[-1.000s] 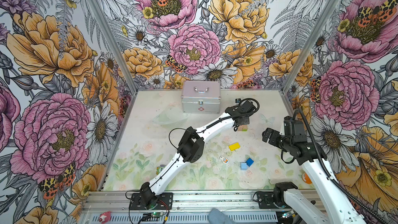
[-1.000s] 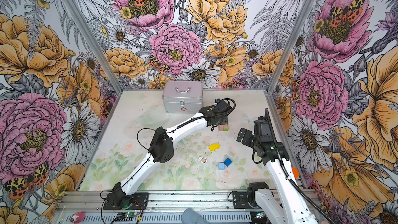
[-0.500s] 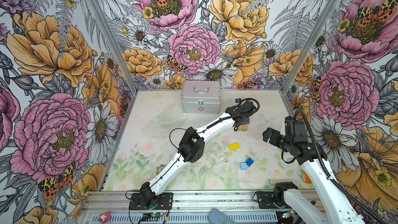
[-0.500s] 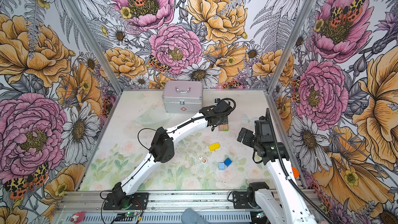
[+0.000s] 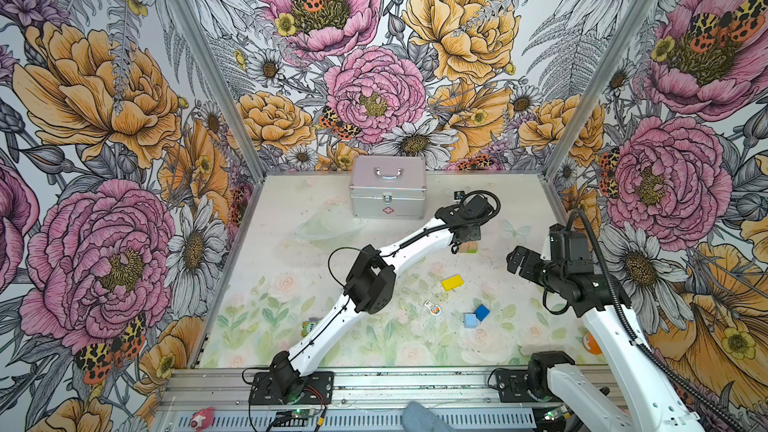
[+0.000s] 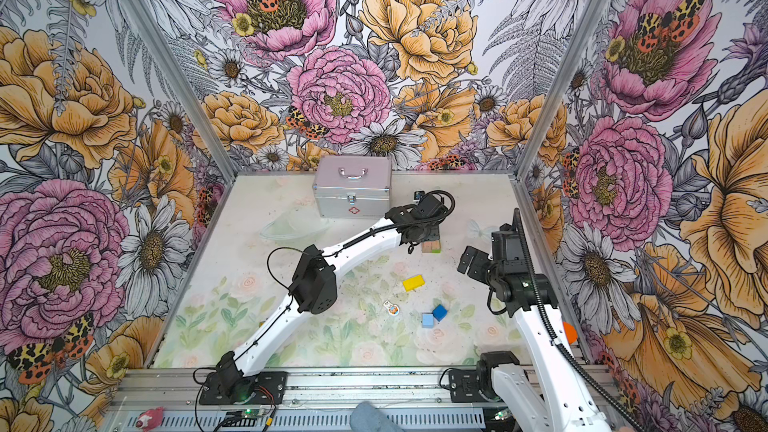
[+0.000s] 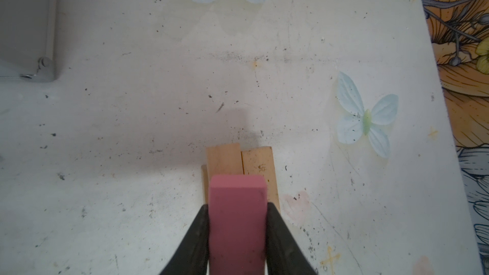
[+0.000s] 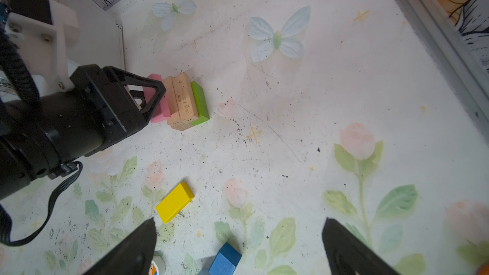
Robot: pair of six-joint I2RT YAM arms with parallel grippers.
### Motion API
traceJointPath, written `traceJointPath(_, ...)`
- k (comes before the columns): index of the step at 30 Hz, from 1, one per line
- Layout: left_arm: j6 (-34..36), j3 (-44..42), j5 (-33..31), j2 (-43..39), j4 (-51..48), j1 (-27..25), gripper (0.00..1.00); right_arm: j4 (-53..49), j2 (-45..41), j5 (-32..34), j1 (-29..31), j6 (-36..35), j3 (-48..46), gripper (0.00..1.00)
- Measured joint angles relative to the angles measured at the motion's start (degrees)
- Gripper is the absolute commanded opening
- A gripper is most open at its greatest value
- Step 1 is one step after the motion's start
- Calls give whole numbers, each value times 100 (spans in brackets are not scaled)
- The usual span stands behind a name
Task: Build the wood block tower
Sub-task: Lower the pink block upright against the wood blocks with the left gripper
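My left gripper [image 7: 237, 207] is shut on a pink block [image 7: 236, 220], with a jaw against each long side. In the right wrist view the pink block [image 8: 158, 101] stands against two tan blocks [image 8: 180, 101], and a green block [image 8: 199, 103] is on their far side. This low cluster [image 5: 469, 248] is all there is of the tower. I cannot tell whether the pink block rests on the table. A yellow block [image 5: 452, 283], a dark blue cube [image 5: 482, 312] and a light blue cube [image 5: 470, 320] lie loose. My right gripper [image 8: 239, 223] hangs open to the right of them, holding nothing.
A silver metal case [image 5: 387, 193] stands at the back. A pale shape is printed on the table to the left of the cluster. A flat cartoon figure piece [image 5: 433, 307] lies near the cubes. An orange thing [image 5: 591, 343] sits by the right wall.
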Motion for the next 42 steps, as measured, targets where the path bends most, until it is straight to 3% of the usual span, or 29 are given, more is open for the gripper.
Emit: traceJointPath(42, 17, 168, -17, 111, 0, 66, 41, 83, 81, -267, -216, -46, -35, 100)
